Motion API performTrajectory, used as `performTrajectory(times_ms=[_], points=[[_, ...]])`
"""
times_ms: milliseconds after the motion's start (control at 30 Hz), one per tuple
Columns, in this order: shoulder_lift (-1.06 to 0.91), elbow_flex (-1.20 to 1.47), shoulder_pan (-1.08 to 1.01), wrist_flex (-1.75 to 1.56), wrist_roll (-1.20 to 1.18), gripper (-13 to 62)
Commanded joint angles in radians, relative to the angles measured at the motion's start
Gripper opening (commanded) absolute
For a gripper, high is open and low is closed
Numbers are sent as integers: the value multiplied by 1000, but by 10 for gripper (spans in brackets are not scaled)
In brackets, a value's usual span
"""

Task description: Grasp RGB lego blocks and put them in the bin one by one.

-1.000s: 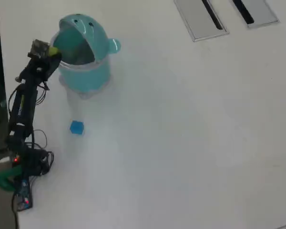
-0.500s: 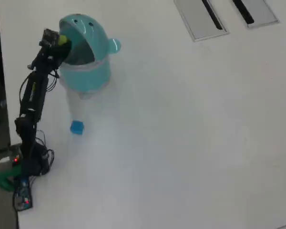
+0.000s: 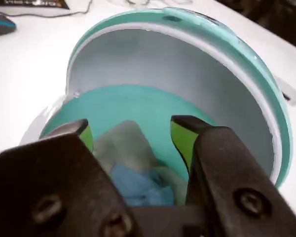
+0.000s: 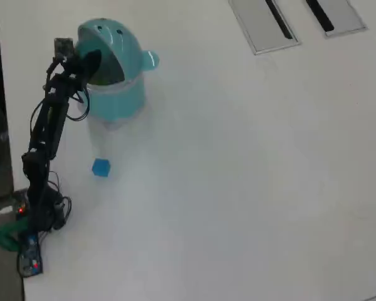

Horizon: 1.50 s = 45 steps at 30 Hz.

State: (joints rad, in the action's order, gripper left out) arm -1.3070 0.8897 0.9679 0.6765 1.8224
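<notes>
The light teal bin [image 4: 116, 44] stands at the table's far left in the overhead view, its hood open toward the arm. In the wrist view its rim [image 3: 227, 44] fills the frame. My gripper [image 3: 132, 126] hangs over the bin's mouth, open, with nothing between the green pads [image 3: 181, 140]. It also shows in the overhead view [image 4: 88, 63] at the opening. Blurred pale and light blue stuff [image 3: 138, 180] lies at the bin's bottom. The blue block [image 4: 101, 167] sits on the table below the bin. The red and green blocks are out of view.
Two flat grey panels with black slots [image 4: 263, 22] lie at the top right in the overhead view. The arm's base and cables [image 4: 31, 216] are at the left edge. A dark mouse-like thing [image 3: 1, 24] lies on the table beyond the bin.
</notes>
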Motion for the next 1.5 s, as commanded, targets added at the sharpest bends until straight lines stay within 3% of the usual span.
performTrajectory(times_ms=[0,167,767,1000,1467], points=[[-57,-87,-8,-57,9,301],[-150,34,-8,-25,-21,301],[-723,876,-170,-46,-57,301],[-847,1035,-281,21,-57,301],[-982,1321,-265,184,-5,300]])
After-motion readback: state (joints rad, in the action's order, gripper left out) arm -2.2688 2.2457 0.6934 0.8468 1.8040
